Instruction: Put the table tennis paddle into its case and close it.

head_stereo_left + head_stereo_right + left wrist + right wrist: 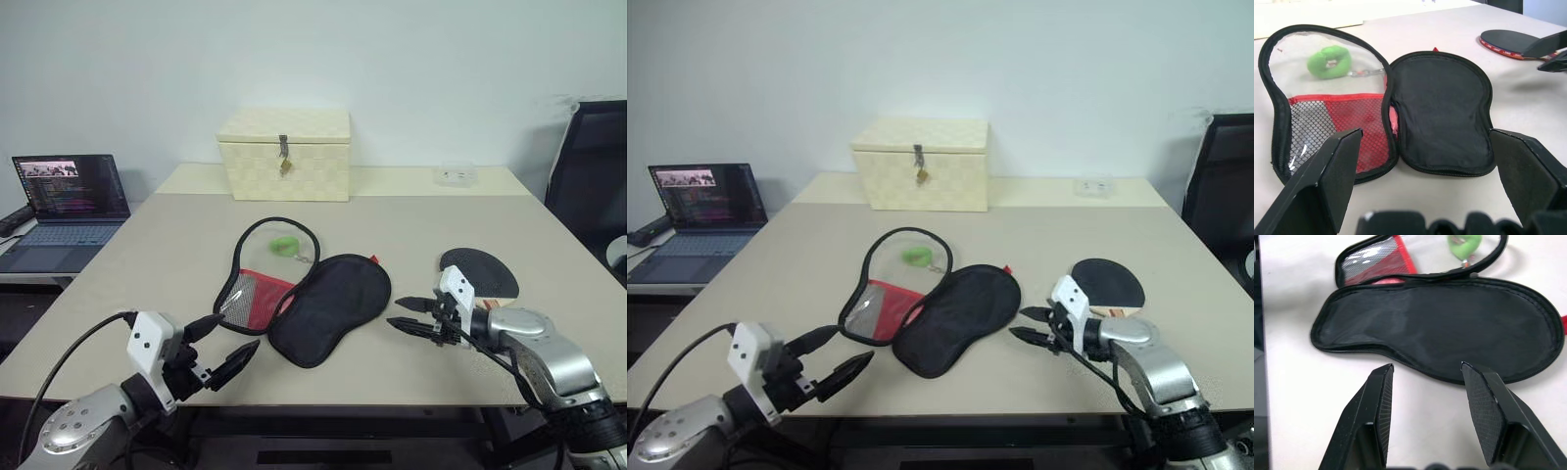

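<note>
The case (328, 304) lies unzipped and spread flat mid-table: a black half on the right, and on the left a clear half with red mesh (1327, 122) and a green zipper tag (285, 245). The table tennis paddle (480, 271) rests flat on the table to the right of the case, black face up, its handle hidden behind my right hand. My right gripper (395, 312) hovers open and empty between paddle and case, pointing at the black half (1440, 328). Near the front left edge, my left gripper (238, 333) is wide open and empty, facing the case.
A cream woven latched box (285, 154) stands at the back of the table (392, 215). A small clear container (456, 174) sits at the back right. An open laptop (71, 201) is on a side desk to the left. A black chair (593, 176) stands at the right.
</note>
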